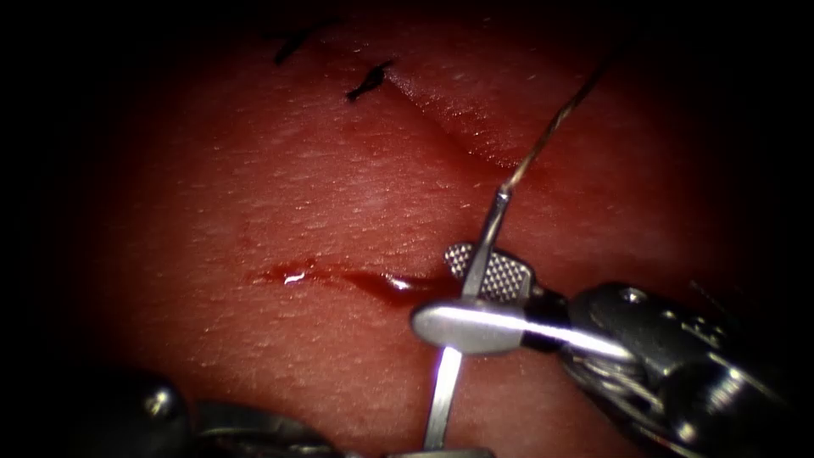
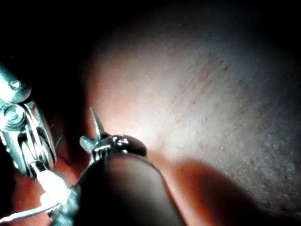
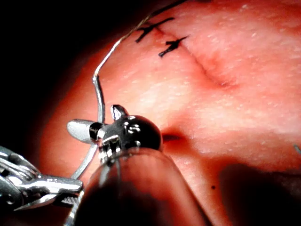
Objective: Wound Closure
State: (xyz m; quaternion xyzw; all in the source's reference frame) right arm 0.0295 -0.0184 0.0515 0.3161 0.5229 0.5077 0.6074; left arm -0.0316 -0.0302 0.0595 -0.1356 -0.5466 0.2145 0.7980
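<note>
The curved needle hangs free above the tissue, not in it, just below the near end of the cut. My right tool is open, its ridged and smooth jaws standing on either side of the needle's rear half. My left tool is shut on the needle near its point, at the bottom edge of the endoscope view. Thread runs from the needle's tail up and to the right. In the right wrist view the left tool grips the needle below the right tool's jaws.
Two finished stitches with dark cut ends close the far part of the cut. A streak of red fluid lies across the tissue left of the right tool. The right tool's shaft fills the lower right.
</note>
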